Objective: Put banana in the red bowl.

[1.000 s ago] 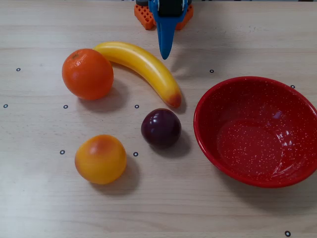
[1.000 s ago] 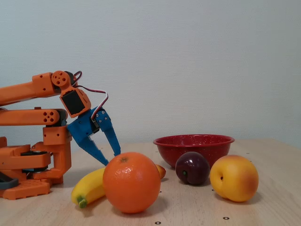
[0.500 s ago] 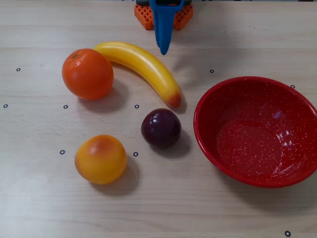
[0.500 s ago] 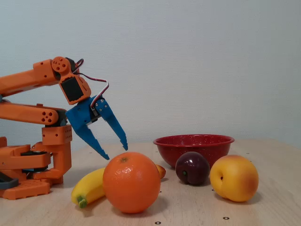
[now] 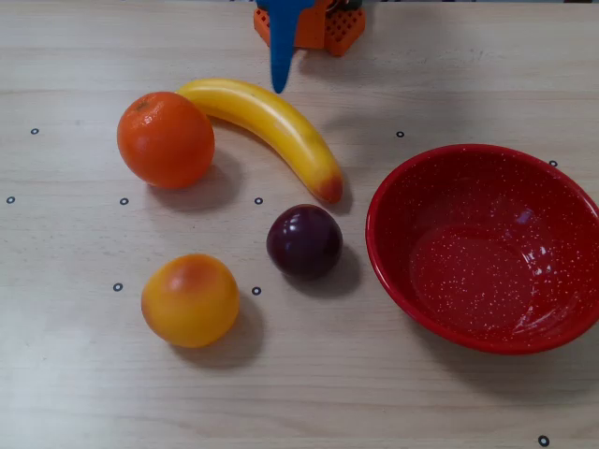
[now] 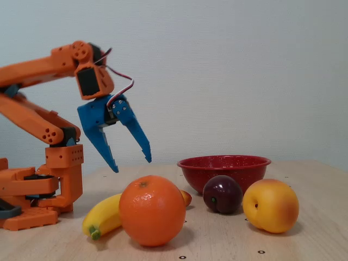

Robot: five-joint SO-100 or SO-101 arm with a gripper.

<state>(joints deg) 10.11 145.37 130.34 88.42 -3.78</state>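
Observation:
The yellow banana lies on the table, running from the orange toward the plum, reddish tip pointing at the plum. In the fixed view its stem half and tip show, with the middle behind the orange. The red bowl stands empty at the right; the fixed view shows its outer wall behind the plum. My blue gripper hangs open in the air above the banana, touching nothing. From overhead the gripper appears as one blue finger pointing down near the banana's upper end.
A large orange touches the banana's stem end. A dark plum sits in front of the banana's tip, left of the bowl. An orange-yellow fruit lies nearer the front. The arm's orange base stands at the table's far edge.
The gripper has risen higher above the table and its jaws have spread wider. In the overhead view its tip has shifted left and back toward the base. The fruits and bowl have not moved.

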